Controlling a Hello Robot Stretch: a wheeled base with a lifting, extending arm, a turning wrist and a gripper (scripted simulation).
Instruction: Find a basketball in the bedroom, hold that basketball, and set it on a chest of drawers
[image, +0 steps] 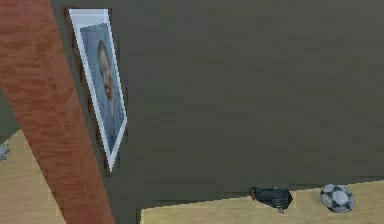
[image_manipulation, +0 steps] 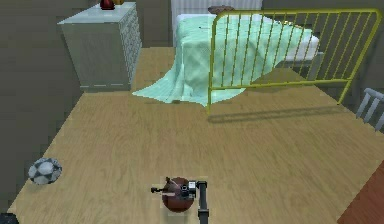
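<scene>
Gripper at dark reddish-brown basketball, hold unclear

Framed portrait on dark wall, black-and-white ball on wooden floor, mint blanket over bed, yellow rail

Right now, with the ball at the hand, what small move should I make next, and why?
Probably raise the arm a little. The brown basketball sits at the hand with floor behind it, so I cannot tell whether it is held; a lift would show that, and the chest of drawers has a high top anyway.
</scene>
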